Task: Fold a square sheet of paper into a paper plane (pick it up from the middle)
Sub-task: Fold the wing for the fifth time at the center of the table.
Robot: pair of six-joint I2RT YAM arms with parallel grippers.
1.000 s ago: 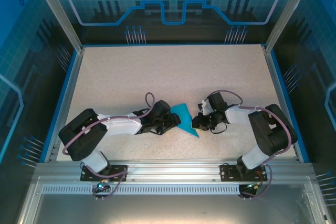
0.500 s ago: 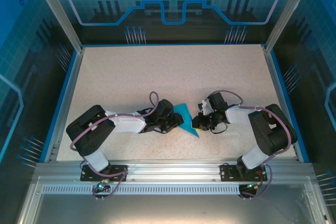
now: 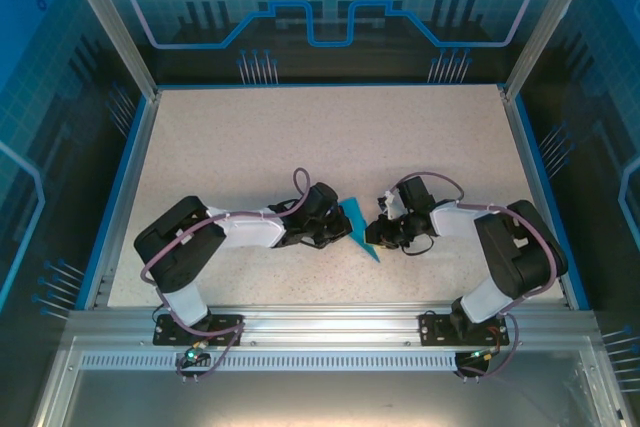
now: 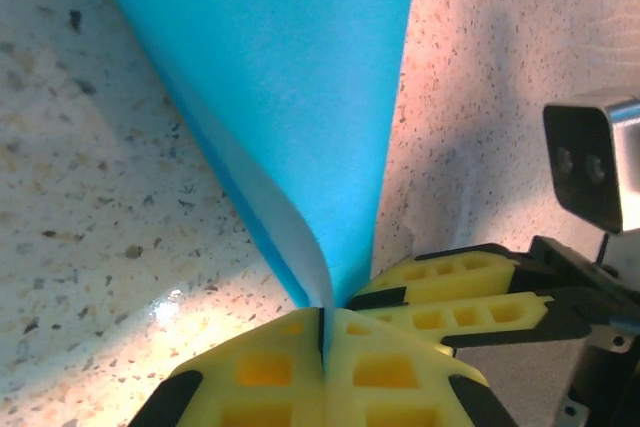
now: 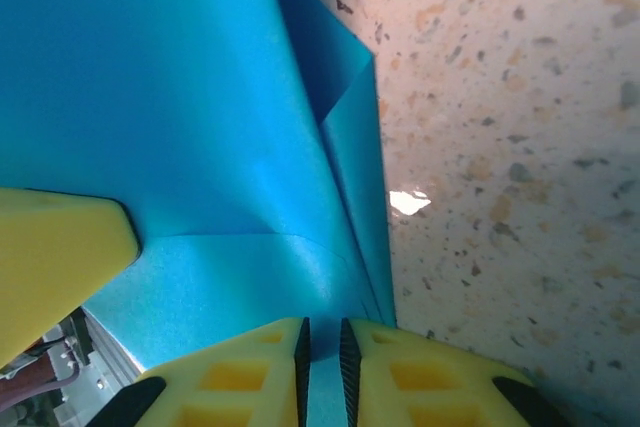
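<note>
The blue sheet is folded into a slim, pointed paper plane (image 3: 358, 226) that stands on edge between my two grippers near the table's front middle. My left gripper (image 3: 340, 230) is shut on its left edge. In the left wrist view the yellow pads (image 4: 260, 367) pinch the paper plane (image 4: 290, 97) at the left gripper (image 4: 325, 322), and the paper rises away in layers. My right gripper (image 3: 373, 234) holds the other side. In the right wrist view the paper plane (image 5: 180, 97) runs down between the nearly closed pads of the right gripper (image 5: 322, 342).
Speckled beige table (image 3: 300, 147) with a blue rim (image 3: 128, 157); transparent walls on the sides and back. The right gripper's yellow fingers (image 4: 470, 297) sit close beside my left pads. A left finger (image 5: 50, 257) lies against the paper on the right wrist's left side.
The left arm has pushed right toward the right gripper. The blue paper has narrowed from a wide triangle to a slim upright sliver. The right arm has barely moved.
</note>
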